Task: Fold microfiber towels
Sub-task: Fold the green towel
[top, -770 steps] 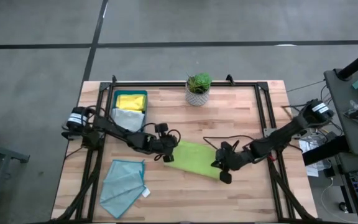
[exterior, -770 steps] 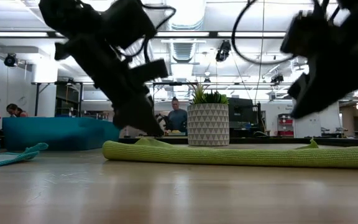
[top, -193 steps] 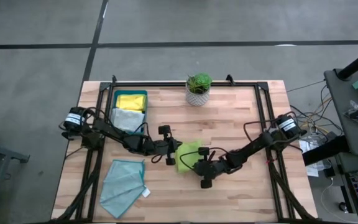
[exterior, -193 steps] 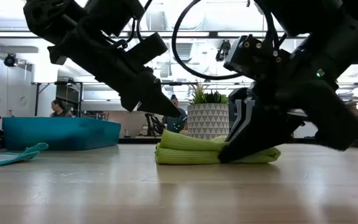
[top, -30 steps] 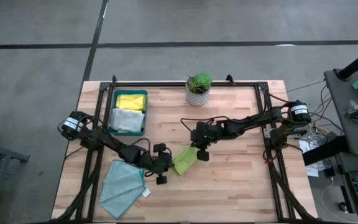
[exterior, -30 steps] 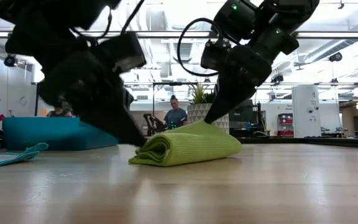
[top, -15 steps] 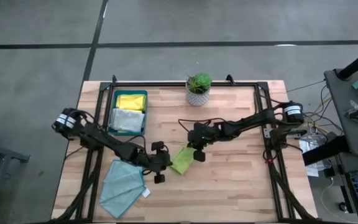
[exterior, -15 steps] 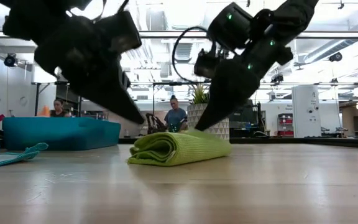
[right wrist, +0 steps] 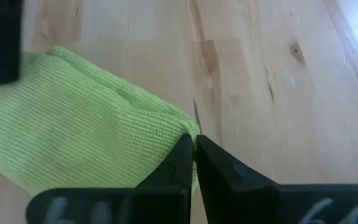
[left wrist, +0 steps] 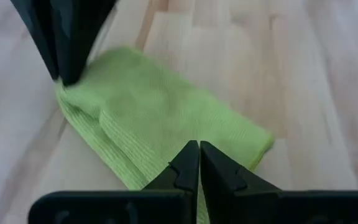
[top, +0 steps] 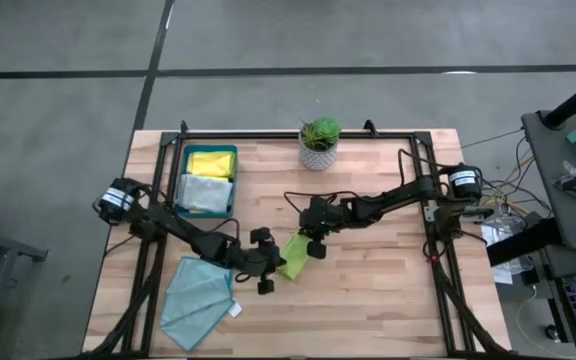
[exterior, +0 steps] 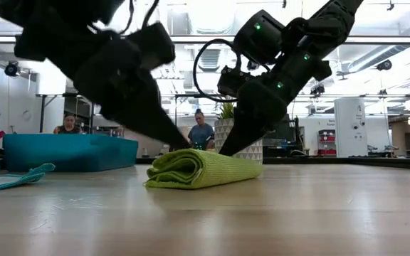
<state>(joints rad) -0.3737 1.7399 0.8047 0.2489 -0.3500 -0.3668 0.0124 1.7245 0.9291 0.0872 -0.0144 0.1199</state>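
A lime green microfiber towel [top: 294, 256] lies folded into a small thick pad on the wooden table [top: 368, 300], a little left of centre. My left gripper [top: 276, 265] comes at it from the near left, shut, with its tips over the pad [left wrist: 148, 118]. My right gripper [top: 308, 250] comes from the far right, shut, at the pad's far right corner. A light teal towel [top: 198, 290] lies spread at the near left. A yellow towel [top: 210, 162] and a pale grey towel [top: 206, 192] lie in the tray. My left gripper sets its shut fingertips [left wrist: 188, 155] on the pad's top layer [left wrist: 169, 137], toward its left side. It slants down from the table's near left. The pad lies flat on the table. My right gripper sets its shut fingertips [right wrist: 185, 146] on the pad's far right corner [right wrist: 178, 124]. It slants down from the table's far right. That corner lies low against the table.
A dark teal tray [top: 230, 180] stands at the far left, and a potted plant [top: 318, 140] at the far middle. A black frame [top: 428, 200] runs along the table's sides. Bare wood lies to the right and near side of the pad. People show in the room behind.
My right gripper has sunk toward the table and the lime green towel, which lay flat in a long strip, is now folded into a small pad. My left gripper's tips have gone from above the long strip's left part to the small pad's top.
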